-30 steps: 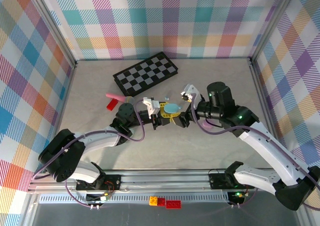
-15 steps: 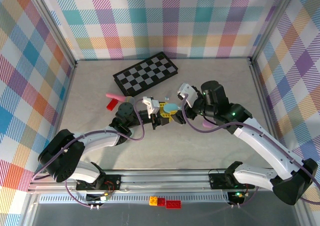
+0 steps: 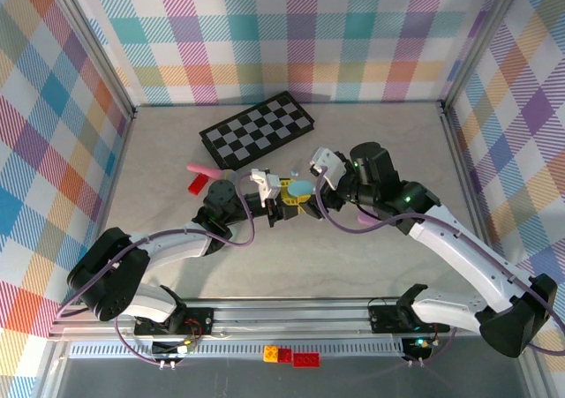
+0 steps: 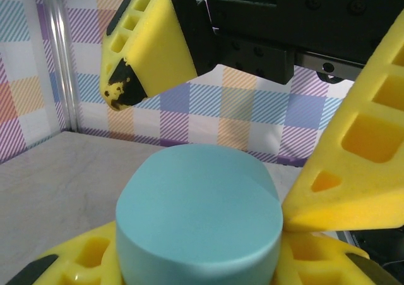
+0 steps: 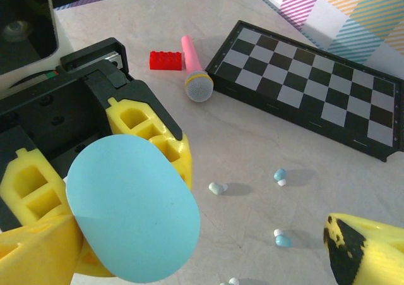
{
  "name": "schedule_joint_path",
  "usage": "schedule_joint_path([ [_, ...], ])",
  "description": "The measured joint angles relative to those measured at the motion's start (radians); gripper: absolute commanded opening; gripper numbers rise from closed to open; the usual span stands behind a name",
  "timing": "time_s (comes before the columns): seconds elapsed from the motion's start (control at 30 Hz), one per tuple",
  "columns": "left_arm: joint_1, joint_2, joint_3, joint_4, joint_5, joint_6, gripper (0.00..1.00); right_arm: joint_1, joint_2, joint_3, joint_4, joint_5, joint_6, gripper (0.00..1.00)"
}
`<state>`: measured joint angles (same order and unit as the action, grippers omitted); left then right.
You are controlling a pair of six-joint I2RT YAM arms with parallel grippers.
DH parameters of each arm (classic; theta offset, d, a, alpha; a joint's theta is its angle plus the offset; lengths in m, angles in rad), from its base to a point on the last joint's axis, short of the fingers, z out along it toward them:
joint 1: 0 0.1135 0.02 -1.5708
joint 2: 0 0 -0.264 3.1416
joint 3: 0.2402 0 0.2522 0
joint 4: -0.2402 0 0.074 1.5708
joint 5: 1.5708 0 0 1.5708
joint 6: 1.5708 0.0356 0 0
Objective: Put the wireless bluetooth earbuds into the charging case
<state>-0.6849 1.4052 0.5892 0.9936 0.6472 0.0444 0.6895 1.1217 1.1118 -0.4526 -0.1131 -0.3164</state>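
L gripper (image 3: pixel 291 199) is clamped on the light-blue oval charging case (image 5: pixel 132 209), mid-table. R gripper (image 3: pixel 316 195) is spread wide, just beside the case. Small earbuds (image 5: pixel 218 187) lie loose on the tabletop (image 5: pixel 208 139) btwn case & chessboard (image 5: pixel 315 102).

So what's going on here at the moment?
The left hand is shut on a light blue oval charging case and holds it up off the table. The right hand is open, with its fingers spread on either side of that case without gripping it. The case looks closed. Several tiny earbuds lie loose on the table near the chessboard. Neither hand holds one, so nothing is inserted yet.
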Motion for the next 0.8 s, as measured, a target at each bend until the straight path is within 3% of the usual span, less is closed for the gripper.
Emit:
schedule_joint_path([
  [0.47,0.0,0.0,-0.024,0.007,-0.001,0.001,0.36,-0.003,-0.003,-0.004,0.109,0.088,0.099,0.96],
  [0.8,0.0,-0.042,-0.049,0.006,-0.023,0.001,0.35,-0.003,0.002,-0.004,0.116,0.056,0.132,0.99],
])
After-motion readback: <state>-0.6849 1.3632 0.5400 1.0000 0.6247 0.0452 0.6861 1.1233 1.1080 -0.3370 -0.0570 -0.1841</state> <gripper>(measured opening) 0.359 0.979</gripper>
